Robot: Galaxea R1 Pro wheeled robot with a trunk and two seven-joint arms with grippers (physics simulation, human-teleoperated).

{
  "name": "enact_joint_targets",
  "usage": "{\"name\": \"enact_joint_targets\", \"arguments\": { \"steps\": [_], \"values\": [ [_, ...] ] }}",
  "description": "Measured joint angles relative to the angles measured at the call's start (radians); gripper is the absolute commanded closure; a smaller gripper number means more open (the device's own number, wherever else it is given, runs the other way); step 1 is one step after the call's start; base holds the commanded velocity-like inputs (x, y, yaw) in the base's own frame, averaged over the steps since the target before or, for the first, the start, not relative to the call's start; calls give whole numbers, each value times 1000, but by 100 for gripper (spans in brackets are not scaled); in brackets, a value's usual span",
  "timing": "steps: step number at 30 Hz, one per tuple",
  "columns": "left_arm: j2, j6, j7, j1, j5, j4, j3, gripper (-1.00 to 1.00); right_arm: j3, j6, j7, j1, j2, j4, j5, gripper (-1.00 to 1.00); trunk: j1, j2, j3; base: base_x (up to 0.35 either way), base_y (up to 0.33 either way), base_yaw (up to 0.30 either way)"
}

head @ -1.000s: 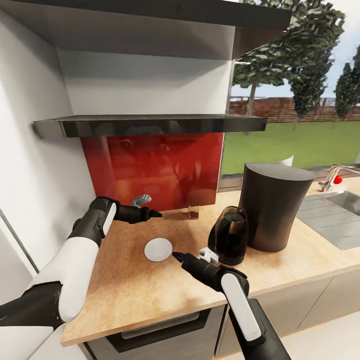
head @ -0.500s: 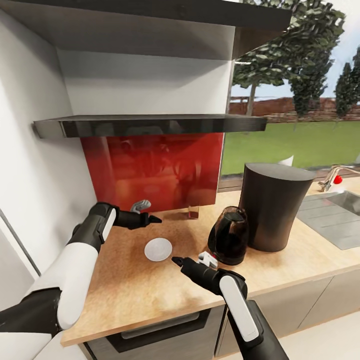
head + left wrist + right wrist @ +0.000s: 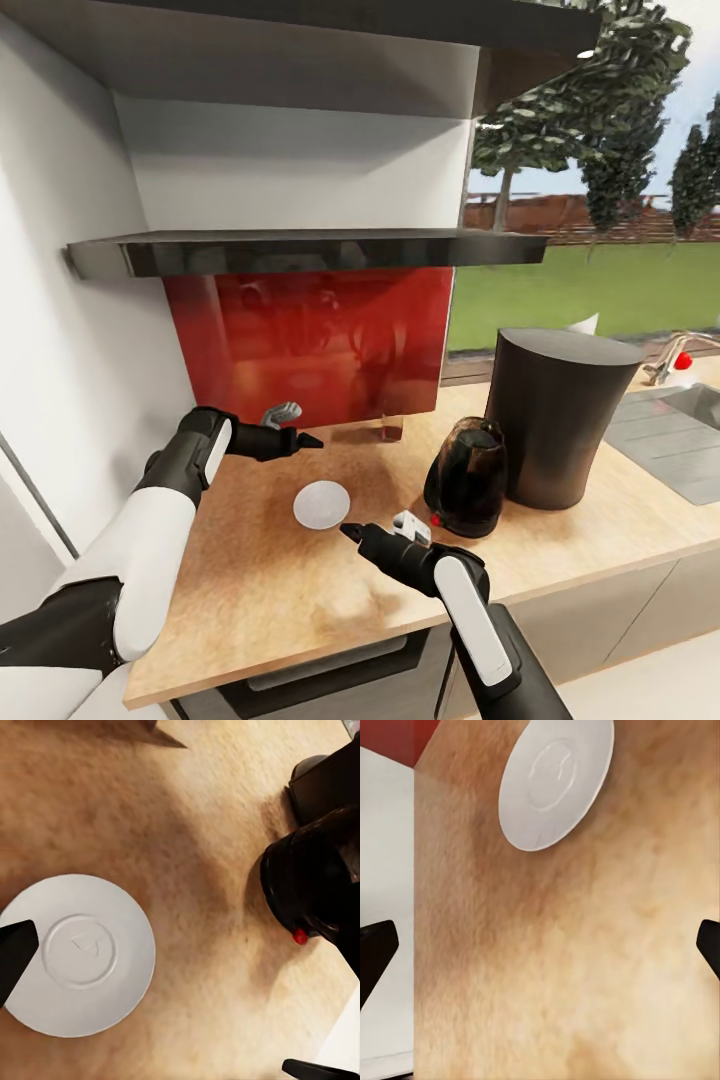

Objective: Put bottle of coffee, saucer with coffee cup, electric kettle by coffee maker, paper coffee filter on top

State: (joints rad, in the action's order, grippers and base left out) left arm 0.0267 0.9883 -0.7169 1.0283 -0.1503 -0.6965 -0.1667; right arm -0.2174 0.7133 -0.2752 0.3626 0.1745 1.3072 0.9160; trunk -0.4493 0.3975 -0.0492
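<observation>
Near the centre of the head view, the saucer lies flat on the kitchen countertop, empty and untouched, with the two grippers on either side of it. Up and to the left of it, the left gripper hangs over the wood with its fingers apart — its wrist view looks straight down on the saucer at the left edge, one dark fingertip overlapping its rim. Just below and right of the disc, the right gripper points toward it, jaws likewise spread and holding nothing; the saucer sits ahead of it, well beyond the fingertips. At centre right the electric kettle stands upright, close against the front of the taller coffee maker — a white paper tip shows behind the maker's top. The kitchen shelf spans the wall above.
</observation>
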Motion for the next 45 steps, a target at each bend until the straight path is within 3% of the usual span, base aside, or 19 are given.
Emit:
{"name": "enact_joint_targets", "arguments": {
  "steps": [9,32,41,45],
  "values": [
    [2,-65,0,-39,3,7,0,-100,0,0,0,0,0,0,0,-100,0,0,0,100,0,0],
    [2,-71,0,-43,2,30,1,-100,0,0,0,0,0,-1,0,-100,0,0,0,80,0,0],
    [1,-109,0,-109,7,29,-1,-100,-2,0,0,0,0,-2,0,-100,0,0,0,4,0,0],
    [2,-140,0,-128,8,41,-9,-100,-28,0,0,0,0,-1,0,-100,0,0,0,0,0,0]
  ]
}}
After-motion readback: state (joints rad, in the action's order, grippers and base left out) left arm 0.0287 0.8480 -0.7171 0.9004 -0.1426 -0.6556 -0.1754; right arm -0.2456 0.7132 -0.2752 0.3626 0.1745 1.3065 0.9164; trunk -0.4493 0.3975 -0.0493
